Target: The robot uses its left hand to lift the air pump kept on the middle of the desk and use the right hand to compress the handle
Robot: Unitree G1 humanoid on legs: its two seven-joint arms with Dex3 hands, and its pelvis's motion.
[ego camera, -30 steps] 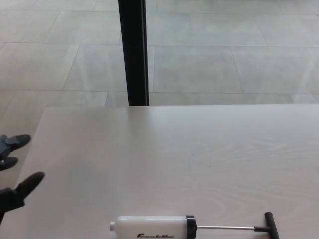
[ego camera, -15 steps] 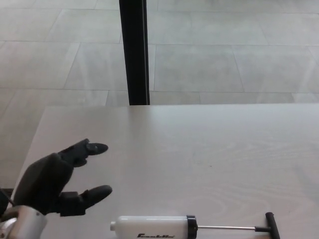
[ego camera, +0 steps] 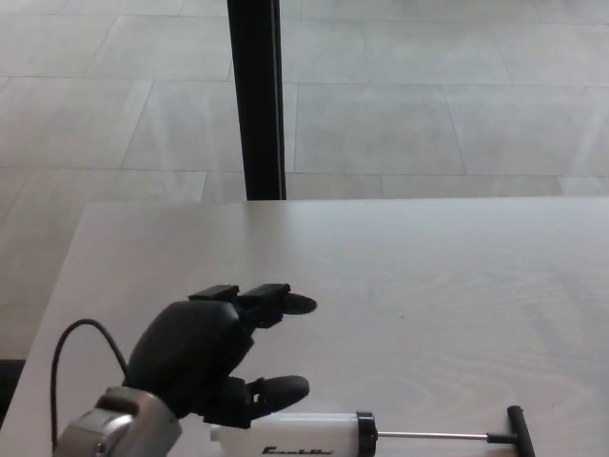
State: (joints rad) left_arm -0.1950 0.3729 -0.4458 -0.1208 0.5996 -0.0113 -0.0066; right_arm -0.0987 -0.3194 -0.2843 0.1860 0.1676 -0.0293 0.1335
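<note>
Air pump (ego camera: 314, 433) barrel underside cut by bottom edge; left hand (ego camera: 205, 357) hides its tip.

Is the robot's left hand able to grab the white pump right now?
Probably yes. The left hand is open, fingers apart, just over the left end of the white air pump, which lies flat on the desk. Nothing sits between them, though it is not gripping the pump yet.

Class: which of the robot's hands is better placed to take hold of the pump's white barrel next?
Left. The left hand hovers open beside the air pump; no right hand shows.
</note>
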